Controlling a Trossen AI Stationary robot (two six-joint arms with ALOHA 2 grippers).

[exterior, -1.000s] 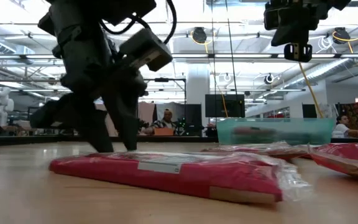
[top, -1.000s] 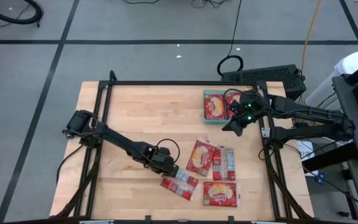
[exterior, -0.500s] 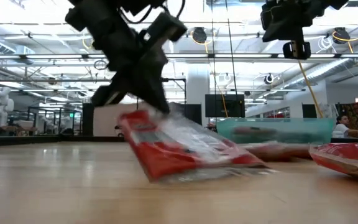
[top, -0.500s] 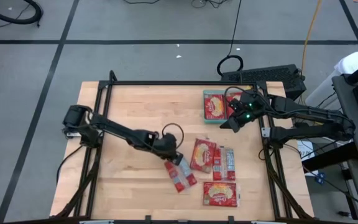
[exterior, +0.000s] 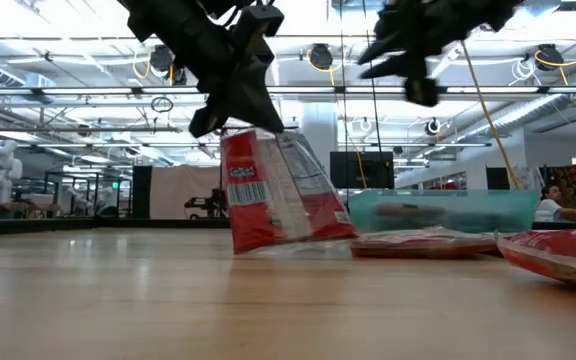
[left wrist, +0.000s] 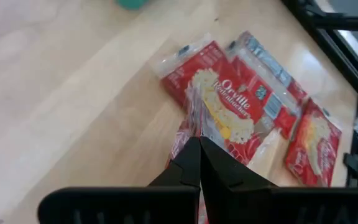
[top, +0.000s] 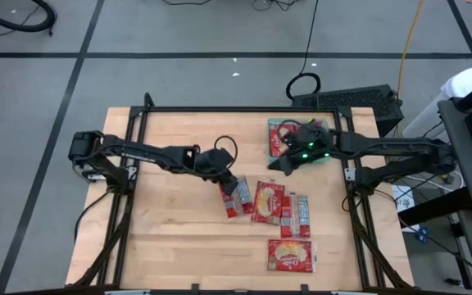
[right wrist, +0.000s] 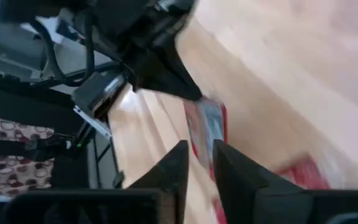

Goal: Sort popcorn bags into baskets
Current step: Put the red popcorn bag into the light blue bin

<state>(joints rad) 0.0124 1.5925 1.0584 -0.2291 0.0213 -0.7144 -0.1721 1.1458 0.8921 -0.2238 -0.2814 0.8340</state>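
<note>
At table level: left gripper (exterior: 238, 115) lifts popcorn bag (exterior: 278, 195) | barcode visible

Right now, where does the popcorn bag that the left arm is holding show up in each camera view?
High view: the held popcorn bag lies centre, below the left pincer.
Low view: it hangs left of centre, lower edge on the table.
Left wrist view: only a strip shows by the shut fingertips.
Right wrist view: centre, blurred.
Shared landmark: the teal basket.
</note>
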